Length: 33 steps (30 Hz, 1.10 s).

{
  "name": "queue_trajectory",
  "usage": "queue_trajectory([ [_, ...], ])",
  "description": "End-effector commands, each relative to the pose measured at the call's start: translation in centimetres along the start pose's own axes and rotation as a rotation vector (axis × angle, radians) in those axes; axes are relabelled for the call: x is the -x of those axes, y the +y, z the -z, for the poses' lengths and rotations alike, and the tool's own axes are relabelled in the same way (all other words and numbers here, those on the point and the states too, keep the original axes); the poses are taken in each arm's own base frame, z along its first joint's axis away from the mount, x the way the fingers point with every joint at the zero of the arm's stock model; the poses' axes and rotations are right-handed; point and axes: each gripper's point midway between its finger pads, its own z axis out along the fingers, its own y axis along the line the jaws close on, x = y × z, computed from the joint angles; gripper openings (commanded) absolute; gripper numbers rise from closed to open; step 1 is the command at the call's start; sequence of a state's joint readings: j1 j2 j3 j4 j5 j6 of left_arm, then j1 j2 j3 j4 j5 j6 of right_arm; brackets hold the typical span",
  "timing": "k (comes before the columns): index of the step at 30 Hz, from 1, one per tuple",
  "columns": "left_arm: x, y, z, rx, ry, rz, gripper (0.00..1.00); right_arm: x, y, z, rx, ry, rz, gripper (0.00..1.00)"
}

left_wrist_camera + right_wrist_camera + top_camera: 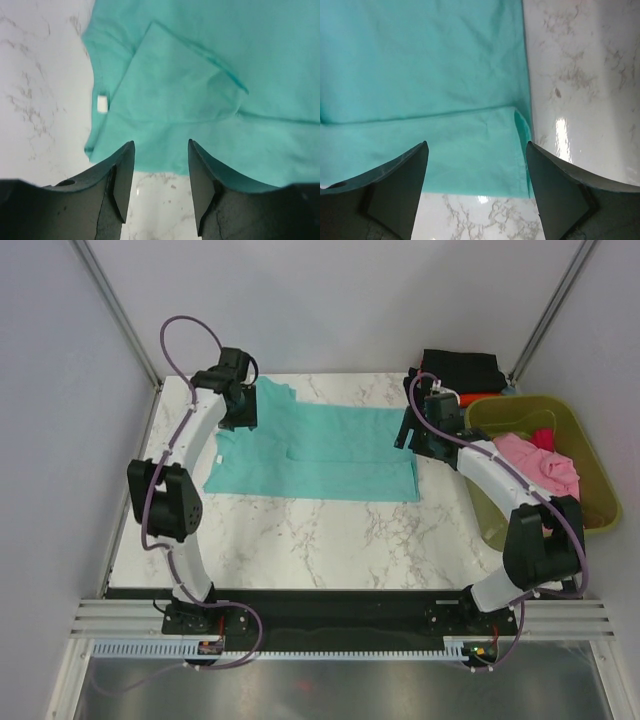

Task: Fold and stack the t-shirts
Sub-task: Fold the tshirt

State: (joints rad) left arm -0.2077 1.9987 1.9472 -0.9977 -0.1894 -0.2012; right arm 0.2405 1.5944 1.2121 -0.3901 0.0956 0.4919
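White-walled bay with metal posts at the far corners. Marble worktop (300, 540), grey-veined and glossy, with a black strip and rails along the near edge.

Near the far left corner, left gripper (240, 412) over the left end of the teal tee (330, 455). Jaws parted, nothing between them, dark fingers (120, 172) over the cloth.

Teal tee flat across the far half of the worktop, folded lengthwise, one sleeve turned in over the body. Small white tag (102, 103) by its left edge.

At the tee's right end, right gripper (413, 432), jaws wide and empty, above the folded corner.

At the far right corner, folded black tee (460, 367), with an orange tee (474, 398) just beneath it.

Off the right edge, olive tub (590, 475) holding a pink tee (535, 455) and a red tee (543, 436), its left rim partly hidden behind the right arm.
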Motion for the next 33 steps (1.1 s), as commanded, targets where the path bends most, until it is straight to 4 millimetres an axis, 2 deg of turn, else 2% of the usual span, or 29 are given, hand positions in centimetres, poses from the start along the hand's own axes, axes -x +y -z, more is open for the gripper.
queue_trajectory([
  [1,-2.5,1.0,1.4,0.018,-0.052,0.1,0.54,-3.5,0.4,1.4,0.077,0.052,0.0,0.87],
  [2,-6.1,1.0,-0.1,0.008,0.025,0.15,0.54,-3.8,0.2,2.0,0.083,0.042,-0.005,0.87],
  [3,-7.0,0.8,-0.2,-0.029,0.023,0.191,0.54,-5.6,-0.8,1.9,0.065,0.07,-0.003,0.87],
  [4,-7.8,1.5,-0.5,-0.054,0.023,0.251,0.54,-6.1,-1.0,2.0,0.07,0.068,-0.004,0.87],
  [5,-9.5,1.2,-0.6,-0.111,0.009,0.322,0.54,-6.4,-1.2,2.5,0.078,0.064,-0.003,0.87],
  [6,-10.2,1.5,-0.7,-0.123,0.001,0.359,0.55,-7.7,-1.8,2.5,0.073,0.088,0.002,0.87],
  [7,-10.8,2.6,-0.9,-0.115,-0.003,0.433,0.55,-8.1,-2.1,2.5,0.07,0.092,0.004,0.86],
  [8,-10.4,3.0,-0.4,-0.124,-0.055,0.468,0.55,-8.4,-2.3,2.7,0.07,0.092,0.005,0.86],
  [9,-12.6,3.9,-1.2,-0.098,-0.023,0.505,0.55,-9.4,-2.7,2.6,0.06,0.108,0.008,0.85],
  [13,-13.8,5.7,-1.1,-0.044,-0.092,0.632,0.56,-10.5,-3.5,1.6,0.048,0.119,-0.002,0.84],
  [14,-14.9,6.2,-1.5,-0.021,-0.088,0.654,0.57,-10.5,-3.6,1.5,0.048,0.118,-0.01,0.83],
  [15,-14.3,6.5,-1.2,-0.027,-0.129,0.673,0.57,-10.9,-3.9,1.2,0.042,0.123,-0.014,0.83],
  [20,-15.6,9.3,-1.9,0.044,-0.174,0.776,0.62,-11.3,-3.9,0.3,0.064,0.135,-0.038,0.82],
  [24,-15.4,11.0,-2.4,0.056,-0.218,0.847,0.68,-11.7,-3.7,-0.1,0.085,0.144,-0.046,0.81],
  [29,-14.6,11.5,-4.0,0.025,-0.24,0.894,0.69,-12.0,-3.9,-0.3,0.086,0.147,-0.042,0.81],
  [33,-15.1,11.2,-5.7,0.02,-0.214,0.902,0.68,-12.4,-4.3,-0.2,0.082,0.146,-0.042,0.81],
])
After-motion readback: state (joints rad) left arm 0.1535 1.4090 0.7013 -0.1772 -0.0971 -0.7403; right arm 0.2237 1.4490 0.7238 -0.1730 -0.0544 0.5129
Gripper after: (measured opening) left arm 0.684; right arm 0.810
